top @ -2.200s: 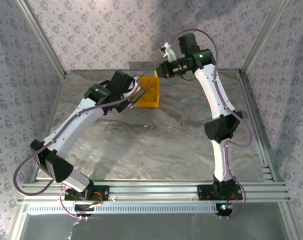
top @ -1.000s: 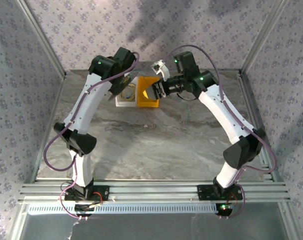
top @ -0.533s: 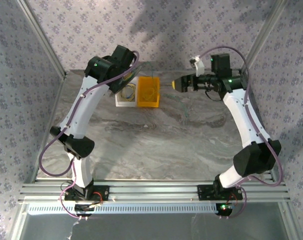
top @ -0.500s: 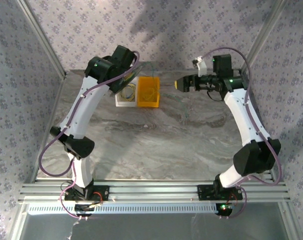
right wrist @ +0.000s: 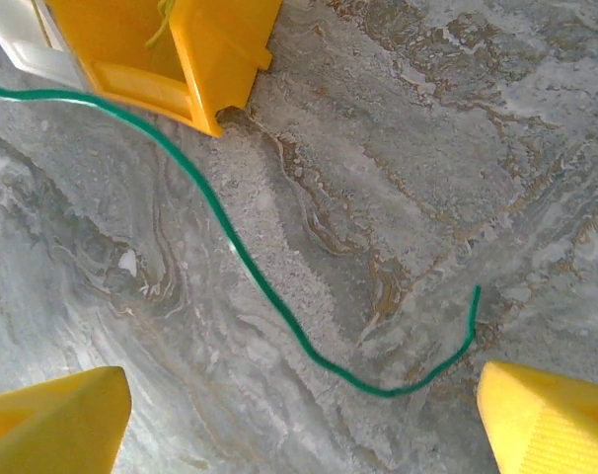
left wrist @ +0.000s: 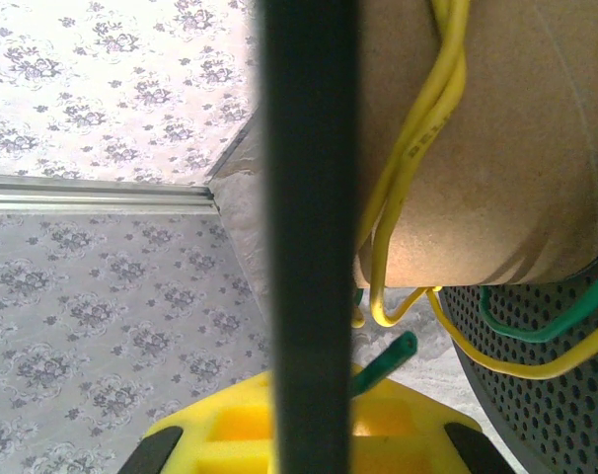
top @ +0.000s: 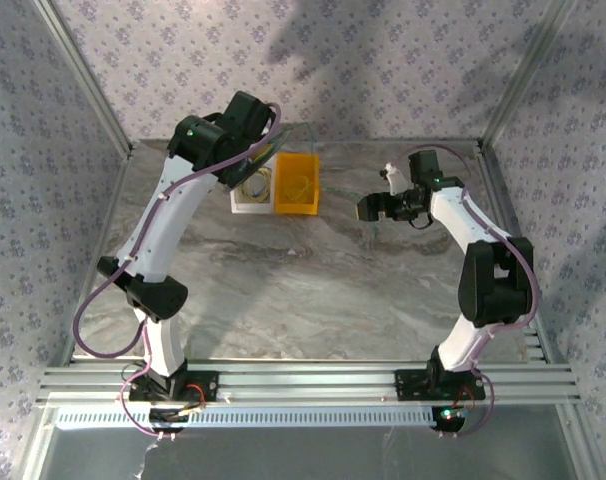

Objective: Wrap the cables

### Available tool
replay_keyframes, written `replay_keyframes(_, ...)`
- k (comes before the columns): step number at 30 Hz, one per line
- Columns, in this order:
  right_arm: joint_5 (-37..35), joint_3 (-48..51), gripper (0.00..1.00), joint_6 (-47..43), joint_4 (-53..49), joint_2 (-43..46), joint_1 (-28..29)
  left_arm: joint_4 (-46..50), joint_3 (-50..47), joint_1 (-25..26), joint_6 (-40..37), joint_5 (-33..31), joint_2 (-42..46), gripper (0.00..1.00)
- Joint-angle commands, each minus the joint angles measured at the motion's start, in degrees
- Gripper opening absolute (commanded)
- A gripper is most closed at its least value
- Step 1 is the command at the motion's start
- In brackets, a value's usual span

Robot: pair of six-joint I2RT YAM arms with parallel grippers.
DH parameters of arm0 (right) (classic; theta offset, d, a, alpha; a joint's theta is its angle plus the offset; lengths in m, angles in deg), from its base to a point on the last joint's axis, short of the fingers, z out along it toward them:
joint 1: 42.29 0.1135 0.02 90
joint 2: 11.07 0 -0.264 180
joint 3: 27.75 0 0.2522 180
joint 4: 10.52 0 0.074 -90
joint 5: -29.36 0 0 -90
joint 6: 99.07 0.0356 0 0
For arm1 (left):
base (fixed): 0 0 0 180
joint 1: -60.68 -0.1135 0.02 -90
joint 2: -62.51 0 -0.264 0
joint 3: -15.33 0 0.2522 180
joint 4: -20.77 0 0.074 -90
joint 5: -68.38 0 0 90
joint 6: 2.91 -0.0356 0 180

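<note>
Lying in the white tray beside the yellow bin are yellowish cable loops. The green cable snakes across the table under the right gripper, fingers spread. A spool shows by the left gripper; I cannot tell its grip.

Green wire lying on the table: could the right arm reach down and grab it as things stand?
Probably yes. The right gripper hangs open above the green wire, which lies on the bare table just ahead of its spread fingertips. Nothing covers it; the yellow bin sits off at its far end.
</note>
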Motion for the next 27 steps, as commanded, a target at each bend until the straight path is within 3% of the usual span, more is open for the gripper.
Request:
replay_keyframes(1,-1.44,0.83,0.89,-1.91,3.47,-2.54,1.04,-2.60,2.72,0.50,0.34,-0.96,3.18,0.00)
replay_keyframes(3,-1.42,0.24,0.84,-2.24,4.08,-4.21,1.45,-2.51,2.86,0.51,0.47,-0.82,3.26,0.00)
replay_keyframes(6,-0.89,-0.20,0.65,-2.70,4.84,-6.44,1.76,-2.52,3.11,0.59,0.53,-0.51,3.27,0.00)
replay_keyframes(13,0.01,-0.69,0.00,-3.62,3.61,-2.42,2.12,-3.12,3.22,0.53,1.34,-0.24,2.78,0.00)
replay_keyframes(19,2.97,-11.02,0.00,-3.16,-5.54,9.08,2.87,-7.54,2.68,0.16,4.03,-9.36,0.02,0.00)
replay_keyframes(23,7.02,-19.25,0.00,-1.97,-9.37,14.68,6.72,-8.43,5.34,-0.59,7.22,-8.89,-2.52,0.00)
replay_keyframes(27,9.47,-24.54,0.00,-1.13,-11.23,18.61,14.93,-10.49,8.10,-1.17,8.94,-8.12,-5.24,0.00)
